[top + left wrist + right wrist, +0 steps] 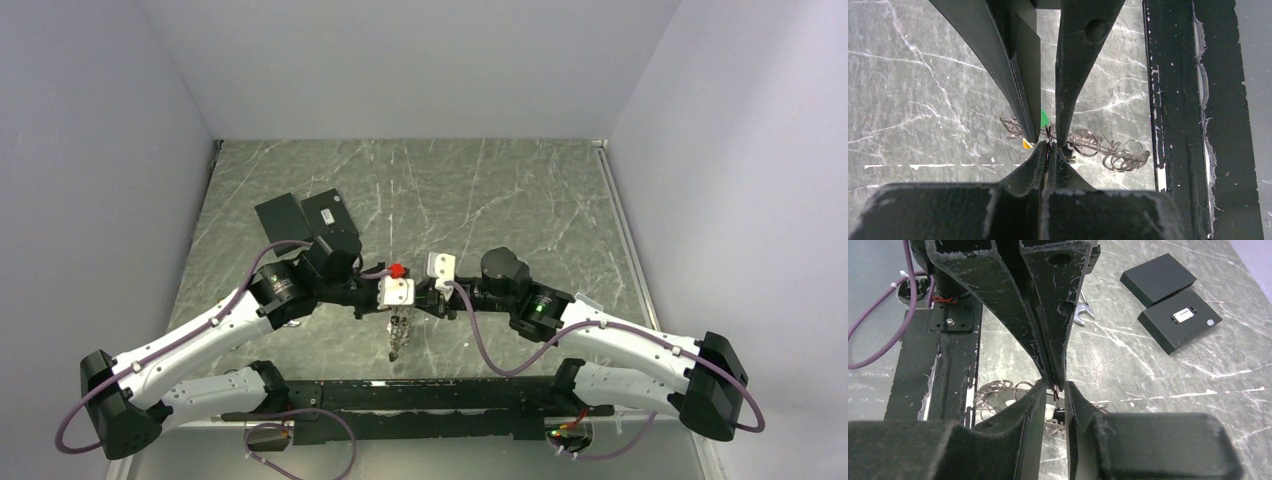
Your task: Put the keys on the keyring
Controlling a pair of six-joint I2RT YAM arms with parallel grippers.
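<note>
The keyring lies on the worktop at mid-width, towards the near edge. Its wire is pinched in the clenched left tool, with the green tag just beyond the tips. The right tool meets it tip to tip, part open, with a finger on either side of the pinch, and both arms bend inward from the near corners.

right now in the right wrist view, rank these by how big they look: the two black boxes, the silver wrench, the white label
1. labelled black box and plain black box: near alike, and the labelled one sits nearer, so no ranking
2. silver wrench, partly hidden
3. white label
</note>
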